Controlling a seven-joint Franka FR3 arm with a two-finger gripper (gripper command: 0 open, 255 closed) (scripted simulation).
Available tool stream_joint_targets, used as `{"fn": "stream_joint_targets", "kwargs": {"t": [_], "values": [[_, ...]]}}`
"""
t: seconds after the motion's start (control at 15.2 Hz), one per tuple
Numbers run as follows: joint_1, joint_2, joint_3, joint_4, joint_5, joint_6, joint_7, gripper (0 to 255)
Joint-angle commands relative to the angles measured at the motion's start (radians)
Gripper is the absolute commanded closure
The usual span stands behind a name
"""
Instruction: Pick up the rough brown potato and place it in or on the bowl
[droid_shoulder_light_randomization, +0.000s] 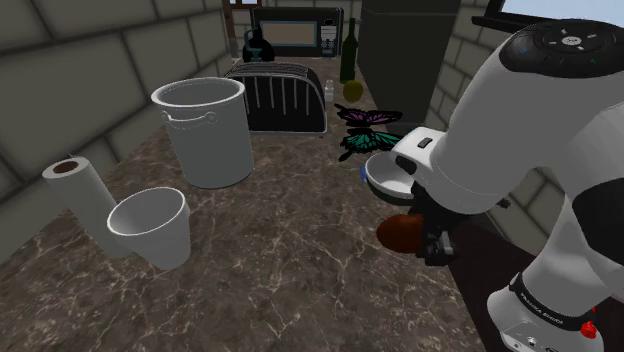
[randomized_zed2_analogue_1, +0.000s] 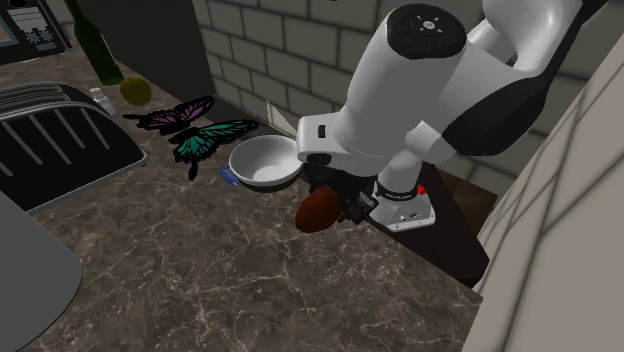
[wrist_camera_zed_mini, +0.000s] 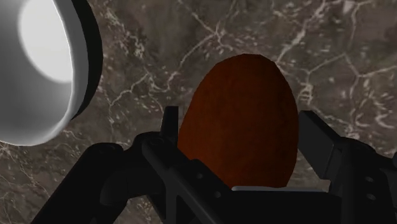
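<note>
step: transport | claw (wrist_camera_zed_mini: 240, 127) clamped on brown potato (randomized_zed2_analogue_1: 318, 210), just beside white bowl (randomized_zed2_analogue_1: 262, 166) | next: centre over bowl, lower, release

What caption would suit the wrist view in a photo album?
Black gripper clasping a reddish-brown potato, white bowl beside it, dark marbled counter beyond.

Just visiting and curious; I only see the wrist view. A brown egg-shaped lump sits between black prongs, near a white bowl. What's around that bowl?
Observer: Two butterfly figures, one purple, one teal, lie on the counter just beyond the bowl.
Operator: What carries those prongs?
Observer: A white arm bent over the counter; its end effector clasps the potato.
Operator: Anything bigger nearby?
Observer: A black toaster stands beside a tall white pot.
</note>
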Motion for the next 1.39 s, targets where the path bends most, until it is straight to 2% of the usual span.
{"fn": "stream_joint_targets", "kwargs": {"t": [0.0,1.12,1.32], "values": [[-0.002,-0.006,-0.01,0.023,-0.005,-0.028,-0.009,255],[-0.022,-0.012,-0.061,0.229,-0.039,-0.234,-0.059,255],[-0.04,-0.034,-0.131,0.192,-0.079,-0.209,-0.131,255]]}}
